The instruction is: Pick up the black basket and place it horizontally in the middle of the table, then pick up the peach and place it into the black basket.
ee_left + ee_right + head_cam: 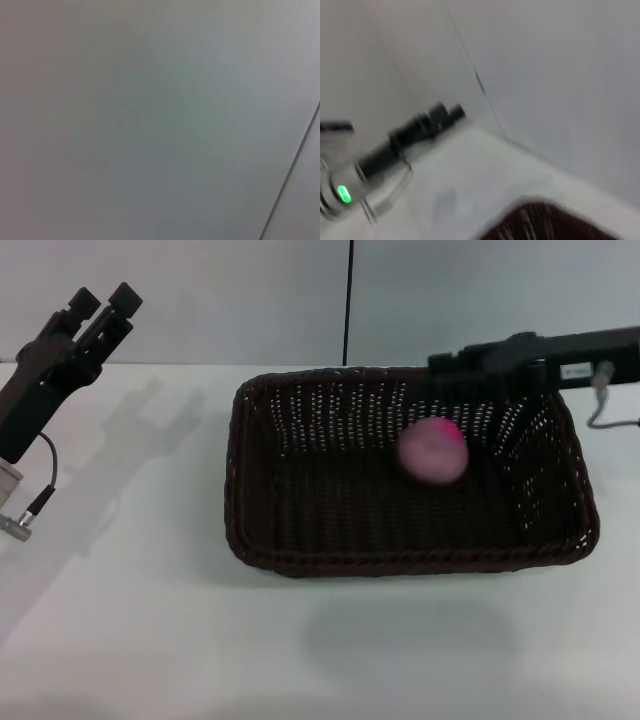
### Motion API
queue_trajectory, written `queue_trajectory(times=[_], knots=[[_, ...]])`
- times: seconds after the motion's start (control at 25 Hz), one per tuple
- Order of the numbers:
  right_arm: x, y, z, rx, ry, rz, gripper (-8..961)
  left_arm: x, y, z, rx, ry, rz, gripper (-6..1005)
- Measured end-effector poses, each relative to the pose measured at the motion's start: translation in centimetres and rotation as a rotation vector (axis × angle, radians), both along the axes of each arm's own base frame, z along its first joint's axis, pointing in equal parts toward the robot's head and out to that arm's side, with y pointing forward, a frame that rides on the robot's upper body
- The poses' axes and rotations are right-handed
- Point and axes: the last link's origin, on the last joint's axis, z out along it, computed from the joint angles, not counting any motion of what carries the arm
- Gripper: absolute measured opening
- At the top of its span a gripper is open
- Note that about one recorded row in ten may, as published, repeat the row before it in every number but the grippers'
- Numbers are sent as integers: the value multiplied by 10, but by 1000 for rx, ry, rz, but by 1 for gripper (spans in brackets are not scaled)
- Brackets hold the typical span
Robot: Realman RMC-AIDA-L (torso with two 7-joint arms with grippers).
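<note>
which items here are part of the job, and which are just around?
Job:
- black basket, lying horizontally mid-table
- peach, blurred, inside the basket's outline
- table
- right pincer, over the basket's far right rim

Not in play:
- left pincer, raised at far left, away from the basket
- grey wall with a dark vertical seam

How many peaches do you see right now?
1. The peach shows over the right half of the black basket, near the right gripper; blurred, so contact is unclear. None visible on the table.

Head view down over table (pixel 120 640)
</note>
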Motion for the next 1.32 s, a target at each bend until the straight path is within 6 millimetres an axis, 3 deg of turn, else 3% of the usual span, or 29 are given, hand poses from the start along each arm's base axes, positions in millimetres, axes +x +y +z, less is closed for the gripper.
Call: queue_trajectory(times=[0.04,0.12,0.24,0.28,0.32,0.36,0.48,0.52,0.56,0.6,0.72,1.0,1.32], knots=[[0,0,0,0,0,0,504,0,0,0,0,0,0,810],[17,-12,6,106,169,15,603,0,0,0,0,0,0,810],[30,-18,11,204,279,7,603,-1,0,2,7,0,4,810],[39,-21,14,270,342,-6,603,-1,0,2,7,0,4,810],[60,-29,21,422,459,-59,603,-4,0,6,24,0,13,810],[60,-29,21,422,459,-59,603,-4,0,6,24,0,13,810],[95,-44,31,661,572,-170,603,-6,-1,8,38,0,23,811],[117,-57,35,802,594,-238,603,-9,-2,10,51,-3,34,811],[117,-57,35,802,594,-238,603,-10,-2,11,54,-3,38,811],[131,-65,38,893,596,-288,603,-10,-2,11,55,-3,39,810],[148,-77,43,1010,594,-352,603,-12,-4,13,62,0,43,810],[166,-91,51,1097,581,-421,603,-13,-4,14,67,-3,46,811],[172,-91,51,1114,557,-451,603,-14,-7,14,70,-8,45,810]])
